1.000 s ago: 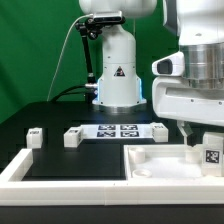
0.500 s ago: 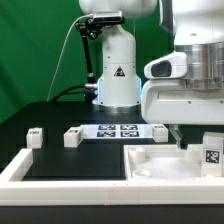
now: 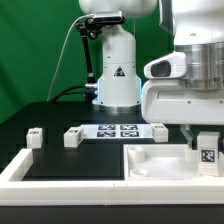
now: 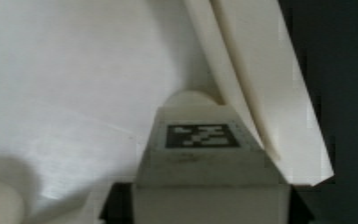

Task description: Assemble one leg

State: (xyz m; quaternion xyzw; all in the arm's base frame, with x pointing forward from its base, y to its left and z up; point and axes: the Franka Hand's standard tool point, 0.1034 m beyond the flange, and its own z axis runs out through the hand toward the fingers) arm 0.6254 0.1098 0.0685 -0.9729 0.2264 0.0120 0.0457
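Note:
My gripper [image 3: 205, 143] is shut on a leg [image 3: 207, 152], a stubby white block with a black-and-white tag, at the exterior view's right. It holds the leg standing in the large white tray-like part [image 3: 160, 168]. In the wrist view the leg [image 4: 202, 140] fills the space between my dark fingers [image 4: 126, 205], tag facing the camera, with the tray's raised rim [image 4: 256, 70] right beside it. My gripper [image 4: 202, 205] shows above the leg in the exterior view. Three more look-alike legs stand on the black table: one at the left [image 3: 35, 137], one left of centre [image 3: 73, 137], one at the right [image 3: 158, 131].
The marker board [image 3: 120, 130] lies flat between the loose legs. The robot base [image 3: 117, 80] stands behind it. A white raised border [image 3: 40, 172] runs along the table's front and left.
My arm shifted towards the exterior view's left. The held leg moved slightly left with it, staying in the tray's right end.

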